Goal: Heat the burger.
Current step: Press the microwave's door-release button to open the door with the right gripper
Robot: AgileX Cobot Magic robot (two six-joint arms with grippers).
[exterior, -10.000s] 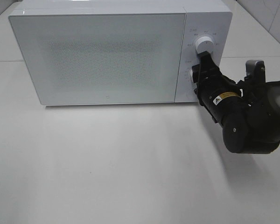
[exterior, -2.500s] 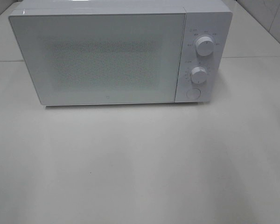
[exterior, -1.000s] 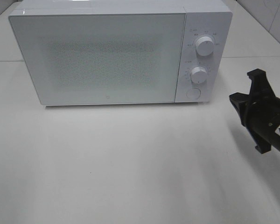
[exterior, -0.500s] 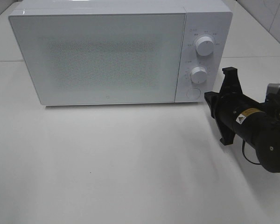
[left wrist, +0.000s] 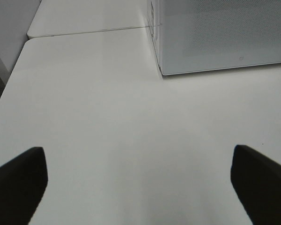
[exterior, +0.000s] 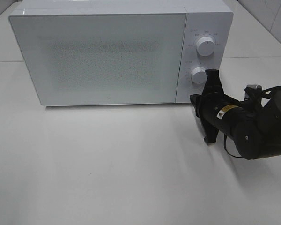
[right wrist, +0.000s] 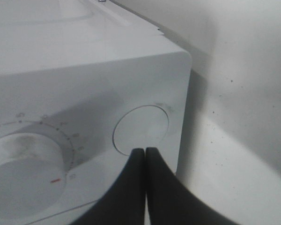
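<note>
the right pincer (right wrist: 145,151), pressed together, is aimed at the round button (right wrist: 141,126) of the microwave (exterior: 107,56). if pushed off-centre, the dial (right wrist: 25,161) could be nudged instead.

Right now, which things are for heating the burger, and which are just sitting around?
For the job:
- microwave, door closed
- its round button
- right gripper, shut, tip at that button
- the burger is not in sight

Just sitting around:
- table
- left gripper, open above the table
</note>
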